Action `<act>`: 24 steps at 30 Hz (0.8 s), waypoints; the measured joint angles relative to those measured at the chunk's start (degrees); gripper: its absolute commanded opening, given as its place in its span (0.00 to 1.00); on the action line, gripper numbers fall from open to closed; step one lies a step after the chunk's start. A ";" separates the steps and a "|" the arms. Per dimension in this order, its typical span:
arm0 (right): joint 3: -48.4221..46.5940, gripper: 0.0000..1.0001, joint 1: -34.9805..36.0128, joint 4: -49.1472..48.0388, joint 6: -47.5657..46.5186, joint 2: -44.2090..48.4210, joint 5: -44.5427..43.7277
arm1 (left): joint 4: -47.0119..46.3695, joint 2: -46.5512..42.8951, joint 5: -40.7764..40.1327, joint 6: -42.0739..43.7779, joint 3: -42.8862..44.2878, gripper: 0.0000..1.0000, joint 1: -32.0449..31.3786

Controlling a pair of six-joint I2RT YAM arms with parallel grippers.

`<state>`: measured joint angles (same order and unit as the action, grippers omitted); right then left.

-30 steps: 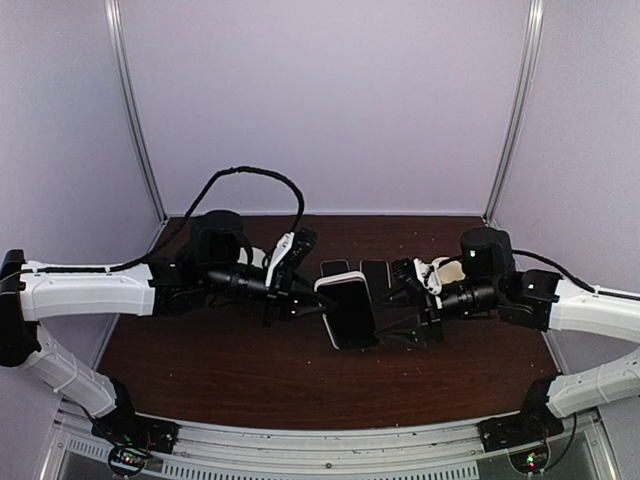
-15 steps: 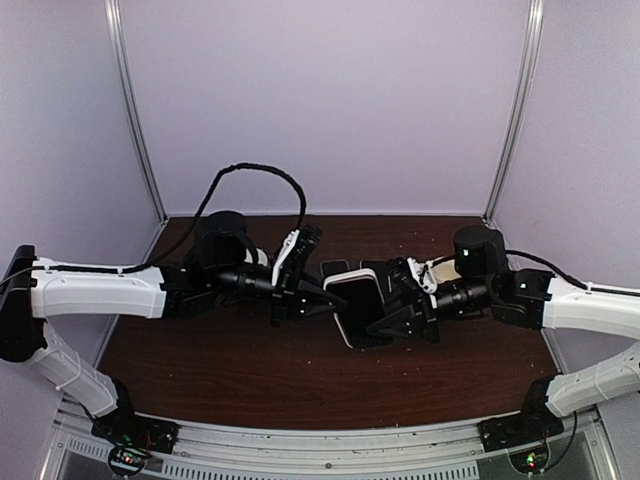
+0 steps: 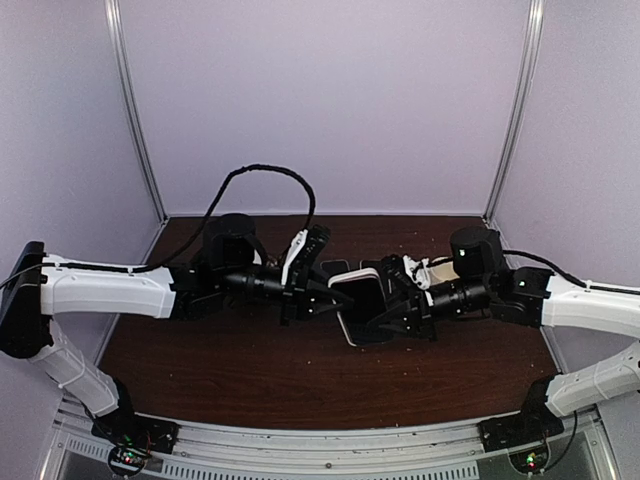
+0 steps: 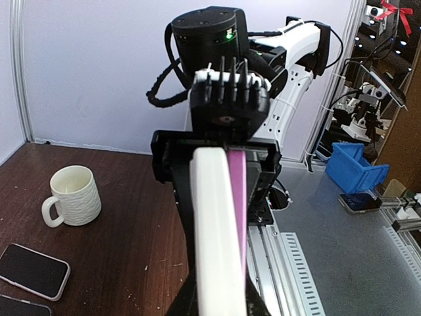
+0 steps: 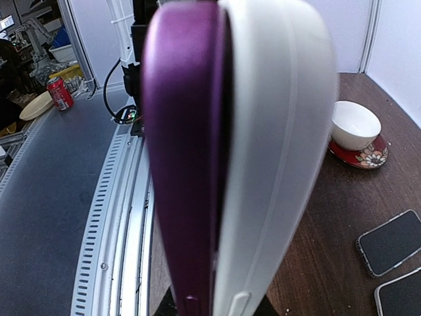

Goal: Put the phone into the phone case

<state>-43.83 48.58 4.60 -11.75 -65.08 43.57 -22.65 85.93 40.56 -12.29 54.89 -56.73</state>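
A purple phone (image 3: 362,306) lies against a white phone case (image 3: 352,281), held in the air between my two grippers above the table's middle. My left gripper (image 3: 322,297) is shut on the left end and my right gripper (image 3: 392,312) is shut on the right end. In the left wrist view the white case (image 4: 214,237) and the purple phone edge (image 4: 238,204) run edge-on from my left gripper (image 4: 220,296) to the right gripper (image 4: 227,141). In the right wrist view the phone (image 5: 184,164) and case (image 5: 270,151) fill the middle of the frame and hide my left gripper.
A dark wooden table (image 3: 250,370) lies below. Two spare phones (image 3: 335,268) lie behind the held one and also show in the wrist views (image 4: 33,270) (image 5: 395,240). A white mug (image 4: 71,195) and a white bowl on a red saucer (image 5: 355,128) stand near them.
Both arms have moved toward the centre. My right gripper, apart from the phone a second ago, has closed onto its right end. The phone and case have shifted a little right and up.
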 measured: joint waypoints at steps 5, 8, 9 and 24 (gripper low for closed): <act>-1.66 0.05 0.50 3.34 0.96 0.07 -2.95 | 0.59 -0.04 -3.37 -0.52 0.42 0.74 -0.92; -2.32 0.02 0.59 6.84 4.57 0.07 -4.85 | 4.15 -0.59 -8.35 -0.33 0.74 0.84 -1.62; -2.38 0.00 0.59 8.39 6.27 -0.02 -5.44 | 6.32 -1.09 -10.21 -0.42 0.81 0.86 -1.57; 1.22 0.00 0.13 18.25 29.22 -13.77 -10.12 | 41.05 -4.87 -37.46 -1.60 7.39 0.91 8.02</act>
<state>-42.61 48.71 22.85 17.47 -78.85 33.45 18.39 81.06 3.09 -13.89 62.28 -48.71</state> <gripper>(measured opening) 0.178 0.908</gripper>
